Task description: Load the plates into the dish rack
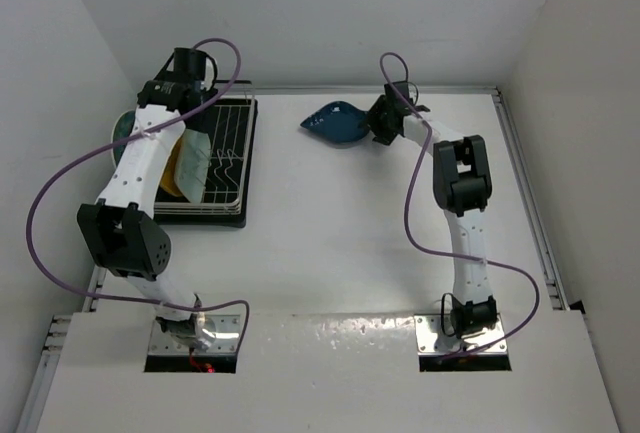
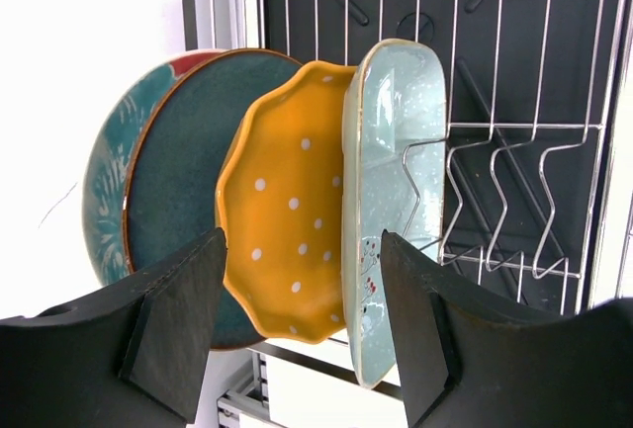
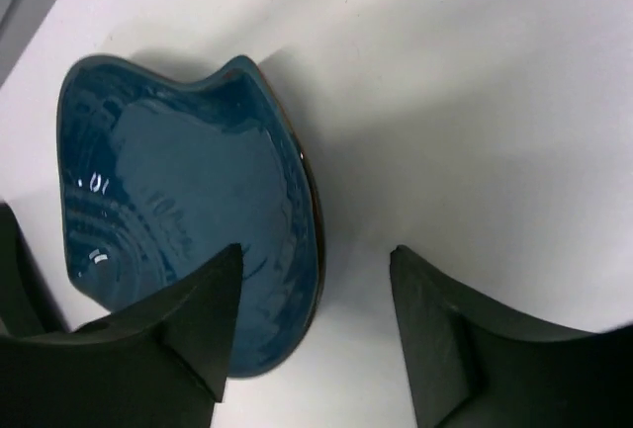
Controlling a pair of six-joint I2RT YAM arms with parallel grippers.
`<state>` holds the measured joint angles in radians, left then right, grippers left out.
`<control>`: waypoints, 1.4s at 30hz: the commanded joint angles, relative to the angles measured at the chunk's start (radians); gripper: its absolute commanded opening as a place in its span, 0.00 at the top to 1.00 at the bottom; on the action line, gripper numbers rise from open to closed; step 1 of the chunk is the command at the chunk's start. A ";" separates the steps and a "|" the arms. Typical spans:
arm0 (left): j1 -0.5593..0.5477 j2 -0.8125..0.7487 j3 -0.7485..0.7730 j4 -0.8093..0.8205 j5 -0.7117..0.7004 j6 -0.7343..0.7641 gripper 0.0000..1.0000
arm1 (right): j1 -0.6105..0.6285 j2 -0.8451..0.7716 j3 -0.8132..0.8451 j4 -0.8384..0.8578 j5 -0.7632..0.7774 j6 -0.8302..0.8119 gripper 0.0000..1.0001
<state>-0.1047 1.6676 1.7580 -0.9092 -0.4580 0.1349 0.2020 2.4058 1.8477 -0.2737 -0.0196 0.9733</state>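
The white wire dish rack [image 1: 228, 153] over its black tray stands at the left. Four plates stand upright in it: red-and-teal floral [image 2: 104, 191], dark teal [image 2: 183, 181], yellow scalloped [image 2: 287, 211] and pale mint oblong [image 2: 391, 151]. My left gripper [image 2: 302, 250] is open and empty, close in front of the yellow and mint plates, touching neither. The dark blue leaf-shaped plate [image 3: 178, 211] lies flat on the table at the back middle [image 1: 335, 123]. My right gripper [image 3: 316, 255] is open and straddles its near rim, one finger over the plate's inside, the other over bare table.
The rack's right half [image 2: 514, 151] holds only bare prongs. The left arm [image 1: 140, 163] reaches over the rack's left side. White walls close in the table on the left, back and right. A raised rail [image 1: 525, 203] runs along the right edge.
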 commanded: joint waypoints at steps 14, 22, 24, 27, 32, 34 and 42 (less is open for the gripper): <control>0.005 -0.068 0.037 -0.042 0.506 0.104 0.15 | 0.011 -0.084 -0.235 0.367 -0.250 -0.112 1.00; -0.041 0.032 0.057 -0.088 0.895 0.115 0.12 | -0.012 -0.526 -0.827 0.896 -0.629 -0.048 1.00; -0.076 0.064 0.079 -0.097 0.958 0.115 0.11 | -0.006 -0.592 -0.858 0.923 -0.654 -0.021 1.00; -0.131 0.129 0.122 -0.097 0.993 0.092 0.09 | 0.042 -0.649 -0.913 0.941 -0.680 -0.007 1.00; -0.210 0.193 0.184 -0.106 0.990 0.081 0.08 | 0.120 -0.697 -0.933 0.949 -0.668 0.007 1.00; -0.224 0.202 0.184 -0.106 0.952 0.081 0.08 | 0.143 -0.708 -0.917 0.965 -0.668 0.005 1.00; -0.214 0.181 0.152 -0.096 0.843 0.058 0.78 | 0.168 -0.711 -0.861 0.984 -0.684 0.004 1.00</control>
<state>-0.3294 1.8874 1.9007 -1.0130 0.4259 0.1925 0.3767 1.7588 0.9115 0.5480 -0.6613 0.9394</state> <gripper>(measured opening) 0.289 0.036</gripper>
